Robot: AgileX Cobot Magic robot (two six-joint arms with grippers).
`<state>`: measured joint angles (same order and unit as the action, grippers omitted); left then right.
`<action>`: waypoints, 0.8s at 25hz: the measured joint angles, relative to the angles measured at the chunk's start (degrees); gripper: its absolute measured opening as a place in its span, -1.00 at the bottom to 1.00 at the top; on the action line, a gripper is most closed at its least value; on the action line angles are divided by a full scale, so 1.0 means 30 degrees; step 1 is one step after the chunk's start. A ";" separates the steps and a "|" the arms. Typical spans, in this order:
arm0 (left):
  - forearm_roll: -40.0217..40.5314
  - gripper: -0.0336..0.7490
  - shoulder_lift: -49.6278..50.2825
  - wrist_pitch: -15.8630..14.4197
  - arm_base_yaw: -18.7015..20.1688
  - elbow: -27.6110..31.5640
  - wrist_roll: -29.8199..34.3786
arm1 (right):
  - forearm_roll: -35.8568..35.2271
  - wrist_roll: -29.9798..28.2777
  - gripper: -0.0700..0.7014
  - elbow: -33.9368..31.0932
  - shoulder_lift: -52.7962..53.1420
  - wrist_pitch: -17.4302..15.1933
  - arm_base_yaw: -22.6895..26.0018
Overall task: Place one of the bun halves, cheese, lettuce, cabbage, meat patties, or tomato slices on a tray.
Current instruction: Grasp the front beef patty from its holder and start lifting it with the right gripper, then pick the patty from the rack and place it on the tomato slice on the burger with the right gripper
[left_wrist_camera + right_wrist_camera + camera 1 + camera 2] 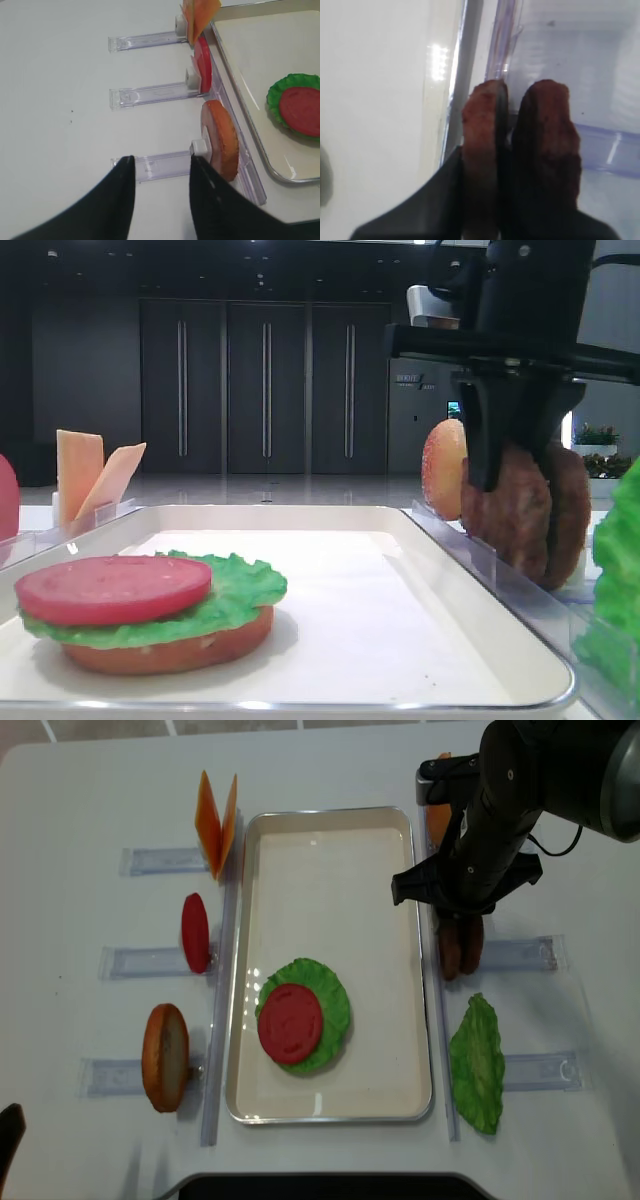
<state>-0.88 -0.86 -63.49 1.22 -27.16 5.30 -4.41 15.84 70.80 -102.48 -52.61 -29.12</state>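
Note:
Two dark-brown meat patties (461,948) stand on edge in a clear rack just right of the tray (243,970). My right gripper (452,920) reaches down over them and is shut on the patty nearer the tray (479,115). One finger lies on its tray side, the other in the gap before the second patty (547,140). On the tray lies a bun half (170,650) topped with lettuce (335,1010) and a tomato slice (291,1023). My left gripper (162,162) hangs open over the table left of the tray, holding nothing.
Left racks hold a bun half (165,1057), a tomato slice (195,932) and cheese slices (216,823). Right of the tray a lettuce leaf (477,1065) lies near the front and another bun half (443,468) stands behind the patties.

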 joint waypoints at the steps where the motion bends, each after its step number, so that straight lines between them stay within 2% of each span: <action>1: 0.0000 -0.19 0.0000 0.0000 0.0000 0.0000 0.0000 | 0.0162 0.0000 -0.52 0.0000 0.0000 -0.0023 0.0000; 7: 0.0000 -0.19 0.0000 0.0000 0.0000 0.0000 0.0000 | 0.0352 0.0150 -0.52 0.0088 0.0403 -0.0399 -0.0257; 16: 0.0018 -0.19 0.0000 0.0000 0.0000 0.0000 0.0000 | 0.1228 0.3065 -0.52 0.0993 0.4581 -0.3090 -0.2776; 20: 0.0018 -0.19 0.0000 0.0000 0.0000 0.0000 0.0000 | 0.1295 0.3769 -0.52 0.1001 0.5371 -0.3518 -0.3513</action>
<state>-0.83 -0.86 -63.49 1.22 -27.16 5.30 -0.52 27.14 73.80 -86.37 -63.16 -39.66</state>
